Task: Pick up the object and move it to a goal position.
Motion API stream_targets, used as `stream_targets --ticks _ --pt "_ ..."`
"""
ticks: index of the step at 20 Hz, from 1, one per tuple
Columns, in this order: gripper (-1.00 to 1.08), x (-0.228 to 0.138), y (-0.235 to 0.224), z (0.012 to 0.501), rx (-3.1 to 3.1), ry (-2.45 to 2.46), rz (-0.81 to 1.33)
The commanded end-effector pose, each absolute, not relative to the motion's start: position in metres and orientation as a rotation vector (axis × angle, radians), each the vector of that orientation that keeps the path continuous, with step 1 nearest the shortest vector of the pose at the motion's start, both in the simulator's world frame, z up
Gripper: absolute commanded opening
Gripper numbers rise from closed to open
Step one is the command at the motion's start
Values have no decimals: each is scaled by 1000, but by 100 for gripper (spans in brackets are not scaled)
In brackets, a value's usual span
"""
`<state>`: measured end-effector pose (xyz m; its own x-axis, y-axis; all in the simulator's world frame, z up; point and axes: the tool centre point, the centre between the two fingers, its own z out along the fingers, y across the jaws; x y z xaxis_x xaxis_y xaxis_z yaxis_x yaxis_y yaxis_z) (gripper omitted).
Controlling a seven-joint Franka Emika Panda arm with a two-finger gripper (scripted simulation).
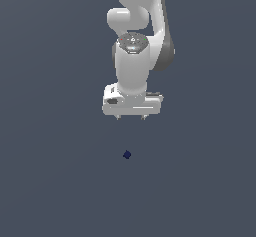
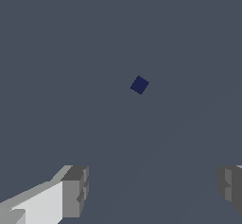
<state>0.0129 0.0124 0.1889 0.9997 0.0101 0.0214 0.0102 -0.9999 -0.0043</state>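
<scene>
A tiny dark navy-blue cube [image 1: 127, 154] lies on the flat grey-blue ground, turned at an angle. My white gripper [image 1: 131, 117] hangs above it, pointing down, well clear of the cube. Its two short fingers stand wide apart and hold nothing. In the wrist view the cube [image 2: 139, 84] lies ahead of the gripper [image 2: 153, 192], beyond the gap between the two grey fingertips [image 2: 75, 190].
The white arm [image 1: 137, 26] rises behind the gripper toward the top of the exterior view. Plain grey-blue ground [image 1: 50, 181] surrounds the cube on all sides. No goal marker shows.
</scene>
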Motion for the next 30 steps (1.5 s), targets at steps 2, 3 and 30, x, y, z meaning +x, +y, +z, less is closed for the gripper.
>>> stream_targets --ticks 2,3,30 --pt "100 13 12 189 -3137 -16 -33" --pt "100 13 13 189 -3137 -18 -32" --pt "100 28 17 166 -3136 -338 -11"
